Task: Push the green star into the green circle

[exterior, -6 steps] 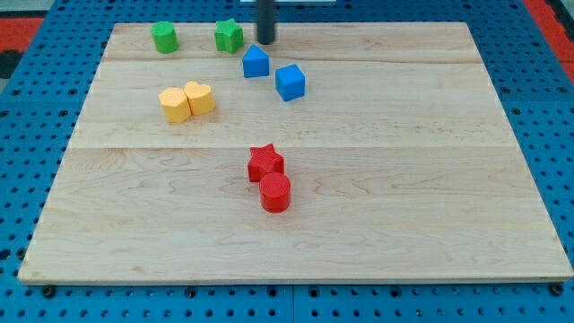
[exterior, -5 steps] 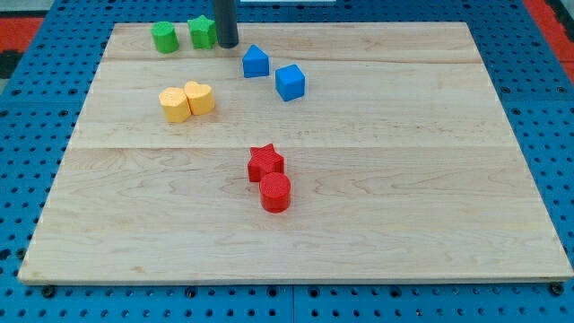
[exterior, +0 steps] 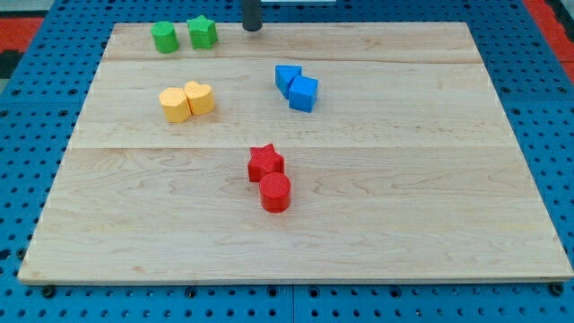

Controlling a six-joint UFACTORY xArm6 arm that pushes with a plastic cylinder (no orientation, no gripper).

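- the green star (exterior: 203, 32) sits near the top of the wooden surface (exterior: 404, 179), toward the view's left.
- the green circle (exterior: 164, 38) is just to the left of the star. they are very close, but they do not touch.
- the end effector is a dark rod with nothing to open or close. my tip (exterior: 253, 28) is at the top edge, to the right of the star, with a gap between them. it holds nothing.
- the star lies flat with one point aimed at the view's top. it has no long side.
- two yellow blocks (exterior: 186, 100) touch each other below the green ones.
- two blue blocks (exterior: 297, 87) touch each other, to the right.
- the red star (exterior: 265, 162) touches the red circle (exterior: 275, 192) in the middle.
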